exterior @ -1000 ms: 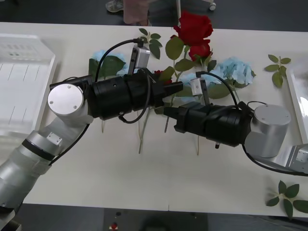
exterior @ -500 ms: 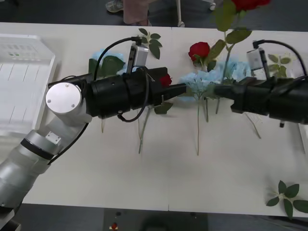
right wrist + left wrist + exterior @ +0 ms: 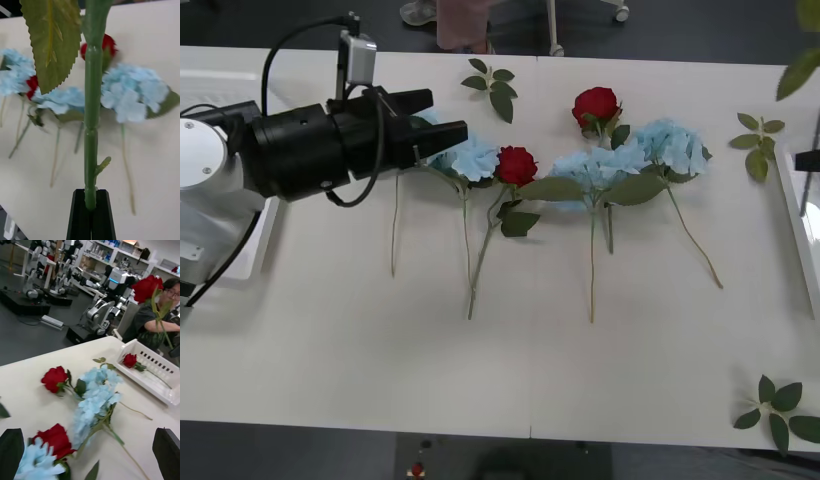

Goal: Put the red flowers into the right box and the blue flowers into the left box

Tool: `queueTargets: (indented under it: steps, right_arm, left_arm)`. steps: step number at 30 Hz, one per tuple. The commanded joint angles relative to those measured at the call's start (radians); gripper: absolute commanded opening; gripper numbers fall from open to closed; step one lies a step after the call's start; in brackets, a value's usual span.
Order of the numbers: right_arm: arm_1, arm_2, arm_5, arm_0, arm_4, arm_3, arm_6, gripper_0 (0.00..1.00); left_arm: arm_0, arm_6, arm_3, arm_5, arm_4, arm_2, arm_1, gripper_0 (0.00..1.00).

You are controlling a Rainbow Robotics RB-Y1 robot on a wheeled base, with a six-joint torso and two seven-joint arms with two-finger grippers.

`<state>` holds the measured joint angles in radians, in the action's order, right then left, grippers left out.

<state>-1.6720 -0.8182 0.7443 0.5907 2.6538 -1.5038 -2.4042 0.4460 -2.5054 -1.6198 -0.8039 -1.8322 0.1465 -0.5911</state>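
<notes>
On the table lie two red flowers [image 3: 517,165] [image 3: 595,103] among four blue flowers [image 3: 465,155] [image 3: 600,165] [image 3: 675,140]. My left gripper [image 3: 448,115] hovers open at the leftmost blue flower, holding nothing; its wrist view looks along the row of blue flowers [image 3: 95,397] and red flowers [image 3: 54,378]. My right gripper [image 3: 90,195] is shut on the green stem [image 3: 91,123] of another red flower [image 3: 148,287], raised high over the right box [image 3: 165,395], where one rose [image 3: 129,360] lies. The left box [image 3: 205,82] sits behind my left arm.
Bloomless leaf sprigs lie at the table's back middle [image 3: 495,85], back right [image 3: 758,140] and front right corner [image 3: 780,405]. The right box's rim [image 3: 792,205] runs along the right edge. The front half of the table is bare white surface.
My right arm swung off to the right, carrying its rose up and away from the table's middle. My left arm drew back to the left, uncovering the flowers.
</notes>
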Motion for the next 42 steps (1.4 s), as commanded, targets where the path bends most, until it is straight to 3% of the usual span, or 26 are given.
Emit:
queueTargets:
  steps: [1, 7, 16, 22, 27, 34, 40, 41, 42]
  right_arm:
    - [-0.041, 0.004, 0.170, 0.032, -0.075, 0.215, 0.045, 0.00]
    - [0.017, 0.004, 0.423, 0.107, -0.287, 0.556, 0.057, 0.00]
    - [0.192, -0.001, 0.576, 0.271, -0.637, 1.019, 0.043, 0.00]
    - [0.308, -0.096, 0.538, 0.356, -0.790, 1.168, 0.048, 0.00]
    - [0.423, -0.194, 0.409, 0.371, -0.796, 1.257, 0.062, 0.00]
    - [0.548, -0.251, 0.339, 0.371, -0.801, 1.399, 0.079, 0.00]
    - [0.561, -0.259, 0.343, 0.373, -0.788, 1.413, 0.086, 0.00]
    - [0.561, -0.259, 0.345, 0.371, -0.784, 1.413, 0.086, 0.14]
    - [0.561, -0.257, 0.346, 0.373, -0.778, 1.413, 0.086, 0.43]
  left_arm:
    - [0.003, -0.003, -0.017, 0.000, -0.004, -0.044, -0.088, 1.00]
    - [0.007, 0.017, 0.054, -0.001, -0.006, -0.059, -0.216, 1.00]
    - [0.040, 0.083, 0.189, -0.116, 0.059, -0.059, -0.378, 1.00]
    - [0.074, 0.269, 0.199, -0.245, 0.248, -0.061, -0.400, 1.00]
    - [0.083, 0.451, 0.158, -0.348, 0.364, -0.061, -0.397, 1.00]
    - [0.085, 0.692, 0.086, -0.451, 0.515, -0.056, -0.340, 1.00]
    - [0.118, 0.933, 0.058, -0.466, 0.631, 0.016, -0.311, 1.00]
    - [0.120, 0.976, 0.051, -0.466, 0.649, 0.021, -0.306, 1.00]
    - [0.118, 1.014, 0.049, -0.466, 0.657, 0.024, -0.297, 1.00]
